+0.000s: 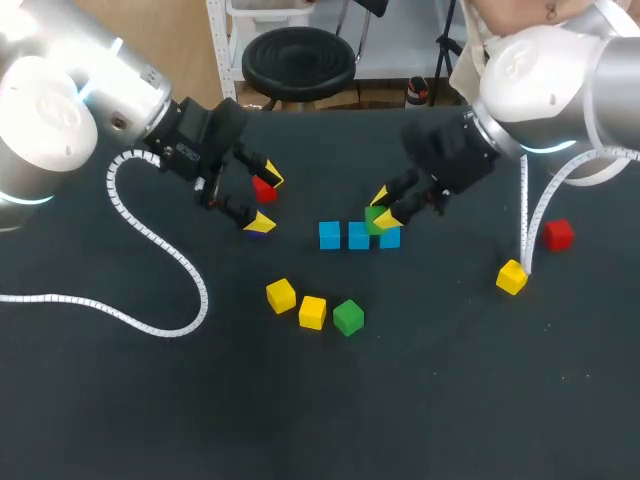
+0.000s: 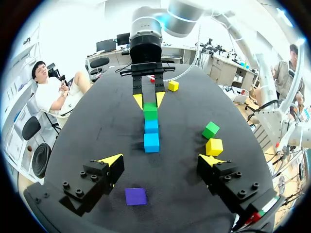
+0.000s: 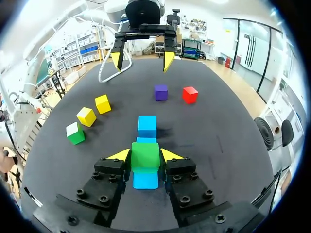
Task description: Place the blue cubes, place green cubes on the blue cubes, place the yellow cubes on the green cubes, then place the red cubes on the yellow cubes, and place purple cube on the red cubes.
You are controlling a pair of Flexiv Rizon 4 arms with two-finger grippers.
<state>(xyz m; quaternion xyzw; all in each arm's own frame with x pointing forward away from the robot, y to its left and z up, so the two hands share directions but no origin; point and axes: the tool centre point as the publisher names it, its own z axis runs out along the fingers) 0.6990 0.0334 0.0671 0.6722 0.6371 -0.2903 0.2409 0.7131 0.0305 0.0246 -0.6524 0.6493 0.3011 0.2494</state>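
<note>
**Head view**
- Table (image 1: pixel 120 400): black, matte.
- Blue cubes (image 1: pixel 329 235): three, smooth and sharp-edged, in a close row at mid-table.
- Held green cube (image 1: pixel 372 215): over the row's right end, pinched between the yellow wedge tips of the right gripper (image 1: pixel 384 207). Whether it rests on the blue cannot be told.
- Right arm: glossy white-grey shell, enters from the upper right, black wrist angled down toward the row.
- Left gripper (image 1: pixel 265 202): jaws spread wide, pinching nothing. Its arm enters from the upper left.
- Cable (image 1: pixel 150 235): white, ribbed, looping over the table below the left arm.
- Left red cube (image 1: pixel 264 189): just beside one left fingertip.
- Right red cube (image 1: pixel 557 234): near the table's right edge.
- Yellow pair (image 1: pixel 281 295) and loose green cube (image 1: pixel 348 317): a close line in front of the blue row.
- Lone yellow cube (image 1: pixel 511 276): near the right red cube.

**Left wrist view**
- Left gripper (image 2: pixel 159 162): black bolted finger blocks, yellow tips well apart.
- Purple cube (image 2: pixel 135 196): flat on the table between the fingers, nearer one, touching neither.
- Blue cubes (image 2: pixel 151 142): ahead, seen end-on.
- Held green cube (image 2: pixel 150 112): at the far end of the blue cubes, between the right gripper's tips (image 2: pixel 148 100).
- Loose green cube (image 2: pixel 210 130): beside one yellow cube.

**Right wrist view**
- Right gripper (image 3: pixel 146 156): tips press both sides of the held green cube (image 3: pixel 145 153), which sits above the blue cubes (image 3: pixel 146 126).
- Purple cube (image 3: pixel 161 92) and left red cube (image 3: pixel 189 94): beyond, side by side and apart.
- Left gripper (image 3: pixel 142 58): above them, tips pointing down, spread.
- Yellow pair (image 3: pixel 102 103) and loose green cube (image 3: pixel 75 133): a diagonal line off to one side of the row.
</note>
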